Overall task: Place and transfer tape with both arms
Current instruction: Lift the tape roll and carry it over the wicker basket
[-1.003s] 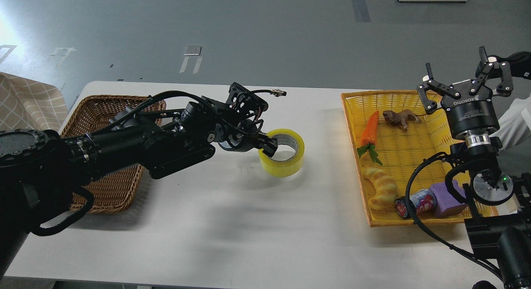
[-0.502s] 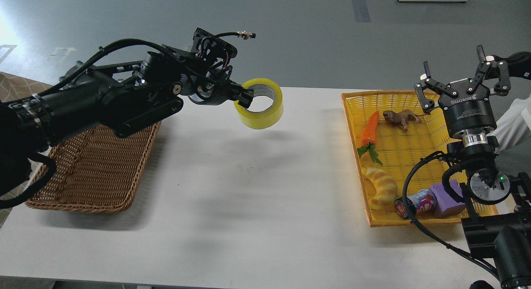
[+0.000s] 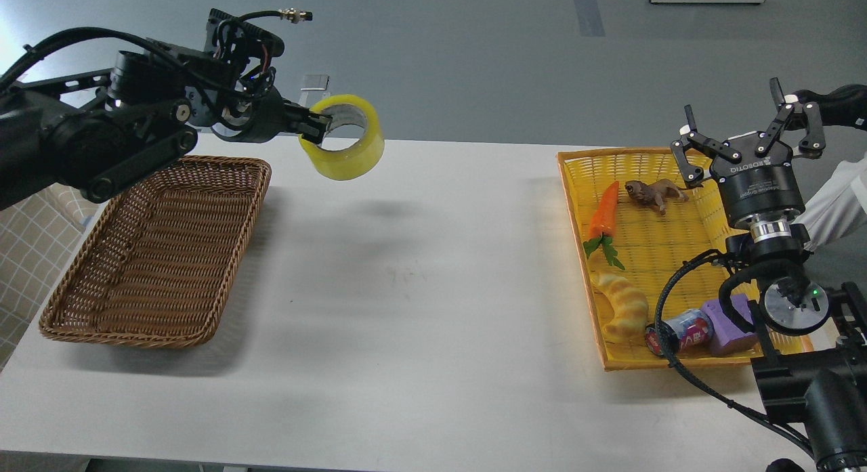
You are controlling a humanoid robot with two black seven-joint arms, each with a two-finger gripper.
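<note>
1. Translucent yellow, the tape (image 3: 342, 147) hangs high at 10 o'clock, near the wicker basket (image 3: 156, 255).
2. The left gripper (image 3: 313, 128) pinches its wall, apparently through the core.
3. The right gripper (image 3: 748, 137) is spread wide, empty.
4. It likely handles rigid, light and slick-sided; the free rim suits taking.

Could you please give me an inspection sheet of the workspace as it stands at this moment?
Surface: white table, faint scuff marks mid-table.
Job's things: yellow tape roll held in the air, off the table, just right of the brown wicker basket, which has nothing in it.
Clutter: yellow tray holds toy carrot, toy lion, croissant toy, can, purple block.
Grippers: left gripper shut on the roll's wall; right gripper open, above the tray's far right corner.
Cables: black cable loops over the tray's near right part.
Surroundings: grey floor, checked cloth at left.
</note>
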